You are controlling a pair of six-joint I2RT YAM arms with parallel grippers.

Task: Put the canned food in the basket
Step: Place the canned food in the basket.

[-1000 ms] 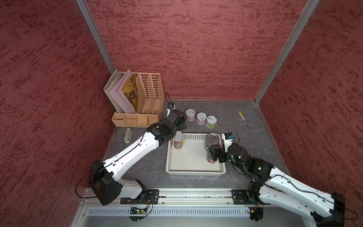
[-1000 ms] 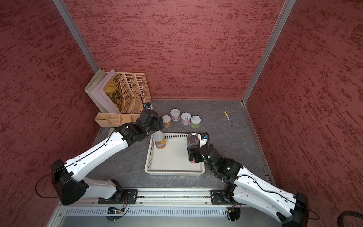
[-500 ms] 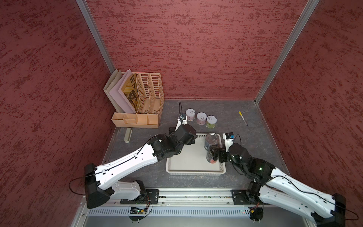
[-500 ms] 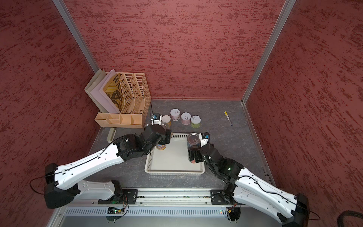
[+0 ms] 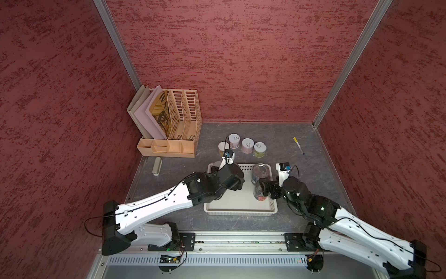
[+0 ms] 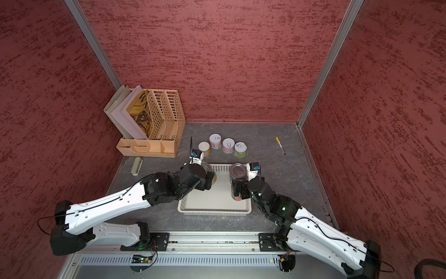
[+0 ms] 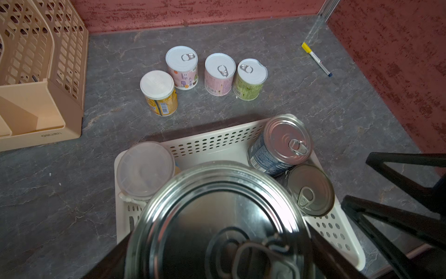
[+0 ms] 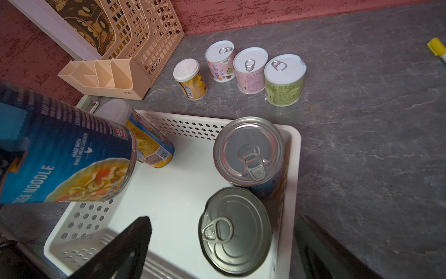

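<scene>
Left hand (image 6: pixel 207 181) is clamped on the blue noodle can (image 8: pixel 67 154), which hangs between its fingers over the left part of the basket (image 8: pixel 183 125). Right hand (image 5: pixel 263 189) is spread wide. Its fingers flank, without touching, a silver-topped can (image 8: pixel 235 232) standing in the basket's right side. Four more cans (image 7: pixel 219 75) stand on the tabletop beyond the basket.

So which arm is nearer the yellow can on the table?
Left. The left gripper, holding a blue can, hangs over the basket's left side, near the yellow can. The right gripper is over its right side, farther off.
</scene>
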